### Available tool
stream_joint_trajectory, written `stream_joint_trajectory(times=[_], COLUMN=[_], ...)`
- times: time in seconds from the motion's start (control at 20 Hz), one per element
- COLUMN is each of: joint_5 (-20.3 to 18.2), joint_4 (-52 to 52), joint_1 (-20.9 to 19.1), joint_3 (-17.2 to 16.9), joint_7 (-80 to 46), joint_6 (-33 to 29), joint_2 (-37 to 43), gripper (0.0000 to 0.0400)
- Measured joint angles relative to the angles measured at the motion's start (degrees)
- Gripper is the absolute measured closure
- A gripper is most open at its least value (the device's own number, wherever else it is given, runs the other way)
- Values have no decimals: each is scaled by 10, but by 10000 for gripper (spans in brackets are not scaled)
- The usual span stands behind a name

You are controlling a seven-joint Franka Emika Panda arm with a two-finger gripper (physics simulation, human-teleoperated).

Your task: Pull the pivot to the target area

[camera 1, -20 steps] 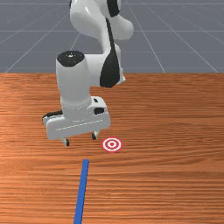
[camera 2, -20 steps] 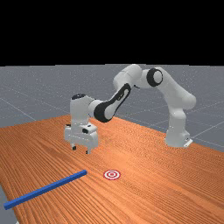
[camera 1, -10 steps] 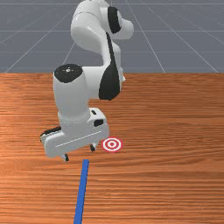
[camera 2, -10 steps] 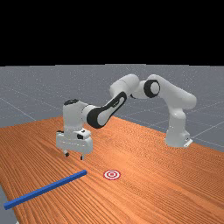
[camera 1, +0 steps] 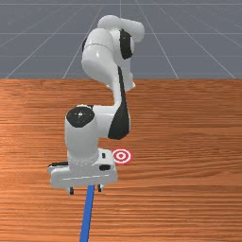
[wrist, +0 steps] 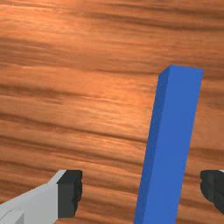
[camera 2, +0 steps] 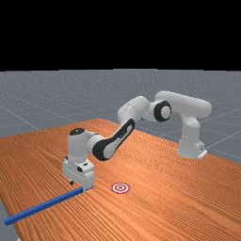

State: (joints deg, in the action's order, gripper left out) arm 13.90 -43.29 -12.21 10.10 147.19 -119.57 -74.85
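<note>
Front view has the gripper (camera 1: 85, 189) low over the table (camera 1: 189, 198), close to one end of the long blue bar (camera 1: 86, 220). The white and grey arm (camera 1: 98, 56) bends down to it. The gripper's two fingers are wide apart, one on each side of the bar, and they are not squeezing it. Both fingers point down.

From the hand, in the wrist view, the bar lies between the fingers (wrist: 70, 192) with a gap on both sides. It is closer to the finger on the front view's right. The flat, square end of the bar reaches out past the fingers.

The bar lies on the wood, off the round red and white target (camera 1: 122, 156). In the front view, the target is to the right of the gripper, and the hand is just beside its edge. The bar comes out from under the hand and runs down to the bottom of the front view, leaning a little to the left.

In the far view, the bar slants from the gripper down to the left, near the table's edge. The target is near the gripper, on the far view's right.
</note>
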Motion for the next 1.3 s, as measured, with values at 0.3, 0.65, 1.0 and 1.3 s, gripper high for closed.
stream_joint_trajectory(times=[0.3, 0.65, 1.0, 1.3], joint_5=[-12, -6, -14, -33], joint_4=[9, 17, -6, -150], joint_1=[-5, -2, -5, -6], joint_3=[13, 5, 5, -21], joint_7=[14, 12, -22, -176], joint_6=[7, 1, -10, -76], joint_2=[-15, -17, -6, 72], gripper=[0, 301, 305, 300])
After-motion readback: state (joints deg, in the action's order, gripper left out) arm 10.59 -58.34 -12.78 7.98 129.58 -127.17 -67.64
